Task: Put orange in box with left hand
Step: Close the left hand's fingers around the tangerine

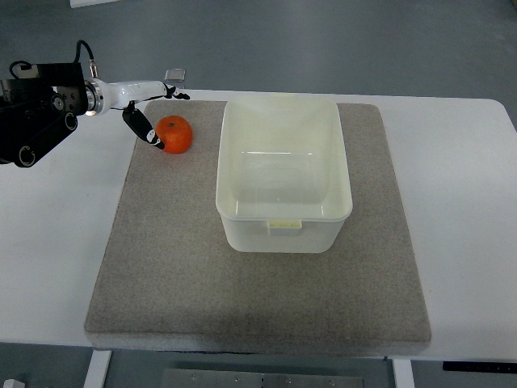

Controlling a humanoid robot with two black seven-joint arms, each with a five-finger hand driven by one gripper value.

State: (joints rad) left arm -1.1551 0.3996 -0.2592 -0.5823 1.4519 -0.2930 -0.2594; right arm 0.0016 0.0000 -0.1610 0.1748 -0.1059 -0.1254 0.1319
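An orange [175,135] lies on the grey mat [242,299] at the back left, just left of the white open-topped box [283,218]. The box stands in the middle of the mat and holds nothing. My left hand [170,120] comes in from the left edge at the orange. Its fingers are spread. One black finger [145,129] reaches down to the orange's left side, and the other fingers [176,95] lie just behind the orange. The orange rests on the mat and is not lifted. My right hand is out of view.
The mat lies on a white table [460,202]. A small grey object [174,75] sits at the table's back edge behind the hand. The arm's black body [32,121] fills the far left.
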